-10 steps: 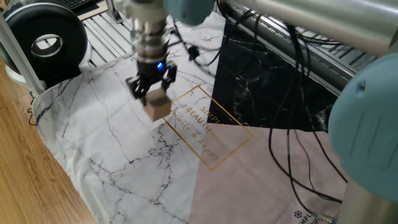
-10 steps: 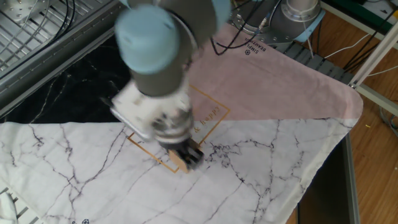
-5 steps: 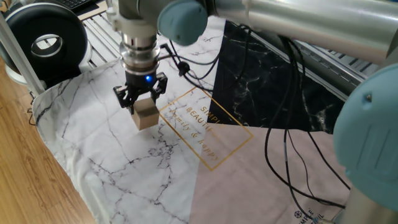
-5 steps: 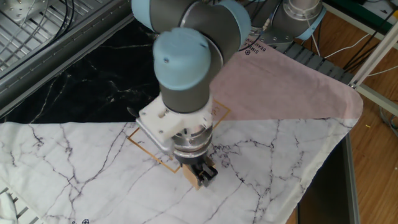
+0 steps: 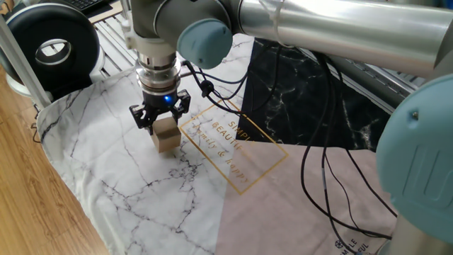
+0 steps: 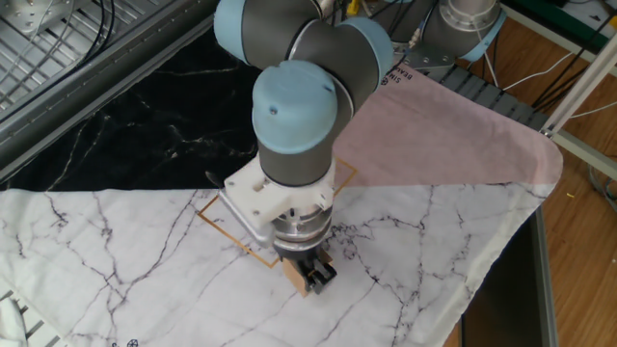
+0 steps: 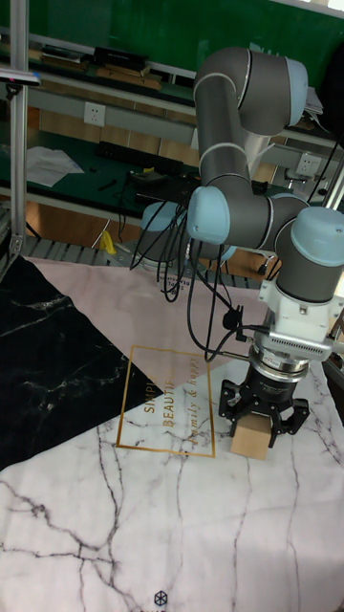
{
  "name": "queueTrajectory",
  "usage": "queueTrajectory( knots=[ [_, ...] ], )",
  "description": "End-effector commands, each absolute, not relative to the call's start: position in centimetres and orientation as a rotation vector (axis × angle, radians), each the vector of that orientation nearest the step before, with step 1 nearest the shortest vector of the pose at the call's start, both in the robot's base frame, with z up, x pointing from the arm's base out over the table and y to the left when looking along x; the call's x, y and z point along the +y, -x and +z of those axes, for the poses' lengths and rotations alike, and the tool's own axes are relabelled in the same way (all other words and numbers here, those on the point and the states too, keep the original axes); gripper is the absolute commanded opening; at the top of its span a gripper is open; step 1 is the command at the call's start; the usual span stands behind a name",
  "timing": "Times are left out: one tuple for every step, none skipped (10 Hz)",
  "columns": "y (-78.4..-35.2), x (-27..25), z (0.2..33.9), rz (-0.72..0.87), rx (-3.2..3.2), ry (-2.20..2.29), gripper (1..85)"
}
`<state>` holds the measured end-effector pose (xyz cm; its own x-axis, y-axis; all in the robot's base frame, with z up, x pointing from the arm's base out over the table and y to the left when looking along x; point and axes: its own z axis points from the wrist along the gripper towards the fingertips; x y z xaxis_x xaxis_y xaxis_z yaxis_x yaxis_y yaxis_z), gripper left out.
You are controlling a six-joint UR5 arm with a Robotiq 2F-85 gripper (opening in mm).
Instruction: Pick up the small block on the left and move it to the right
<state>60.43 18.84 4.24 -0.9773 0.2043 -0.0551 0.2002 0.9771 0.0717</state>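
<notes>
Since a second ago we have carried the small block (image 5: 166, 134) away from the gold-framed lettering (image 5: 230, 145) and down toward the white marble part of the cloth (image 5: 106, 156); over the last half second the shift is slight, mostly a settling lower. We judge this to be the drop-off end of the move, which would explain why the wrist points straight down and the cube hangs squarely beneath it, just outside the gold frame's corner. Our tool (image 7: 264, 413) is clenched on the small block, its dark fingers (image 5: 140, 117) pressed against opposite upper sides with only the block's own width between them. From the other fixed view the cube's lower corner looks to be at or touching the cloth, but we cannot tell for certain whether it bears on the surface (image 6: 453, 231) yet or hovers just above it.
</notes>
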Motion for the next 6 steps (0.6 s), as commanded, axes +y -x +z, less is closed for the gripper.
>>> queueTrajectory(
  knots=[
    [-60.3, 18.3, 4.0, 0.067, 3.074, -0.215, 46.7],
    [-60.3, 18.5, 4.0, 0.078, 3.077, -0.194, 55.3],
    [-60.2, 18.8, 3.9, 0.097, 3.08, -0.195, 58.3],
    [-60.2, 19.1, 3.9, 0.113, 3.08, -0.195, 60.7],
    [-60.3, 19.4, 4.0, 0.13, 3.074, -0.172, 68.0],
    [-60.3, 19.6, 4.1, 0.143, 3.074, -0.139, 85.0]
  ],
)
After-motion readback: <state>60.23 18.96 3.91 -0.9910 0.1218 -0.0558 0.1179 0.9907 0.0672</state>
